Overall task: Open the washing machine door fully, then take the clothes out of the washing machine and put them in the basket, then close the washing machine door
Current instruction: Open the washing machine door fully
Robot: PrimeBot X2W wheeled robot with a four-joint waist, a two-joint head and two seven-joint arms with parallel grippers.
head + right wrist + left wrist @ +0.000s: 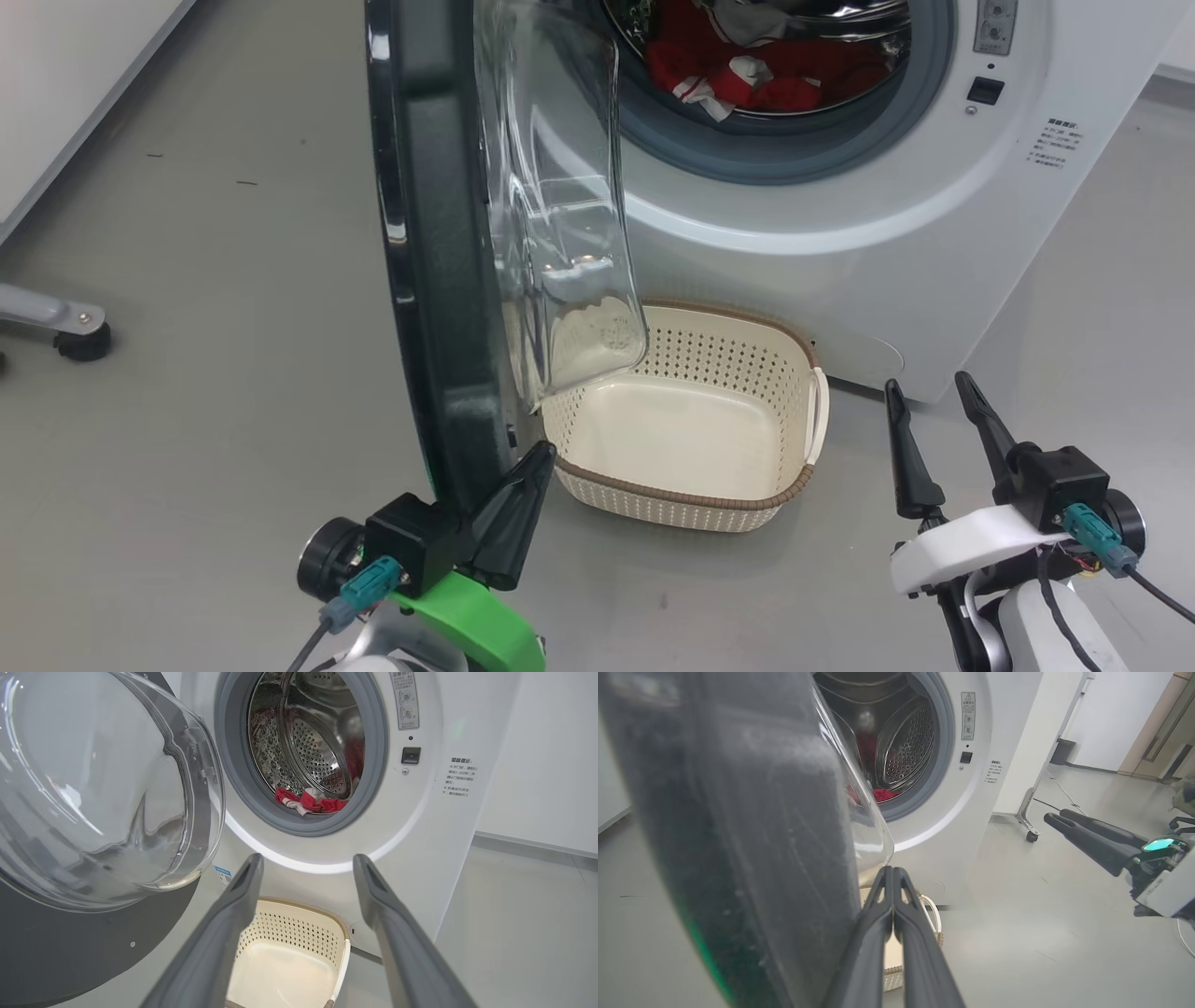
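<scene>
The washing machine door (429, 252) stands swung out, edge-on to me, its glass bowl (560, 215) bulging right. My left gripper (534, 459) is shut, its fingers against the inner side of the door's bottom edge; the left wrist view has the door (738, 835) close on the left of the gripper (892, 871). Red clothes (747, 70) lie in the drum of the white washing machine (840, 233), also seen as clothes (310, 802) in the right wrist view. The cream basket (794, 373) sits on the floor below the drum opening. My right gripper (929, 390) is open and holds nothing, low at the right.
A castor and metal leg (79, 336) stand at the far left on the grey floor. A white wall panel (56, 112) runs along the upper left. In the left wrist view a wheeled stand (1029, 812) sits right of the machine.
</scene>
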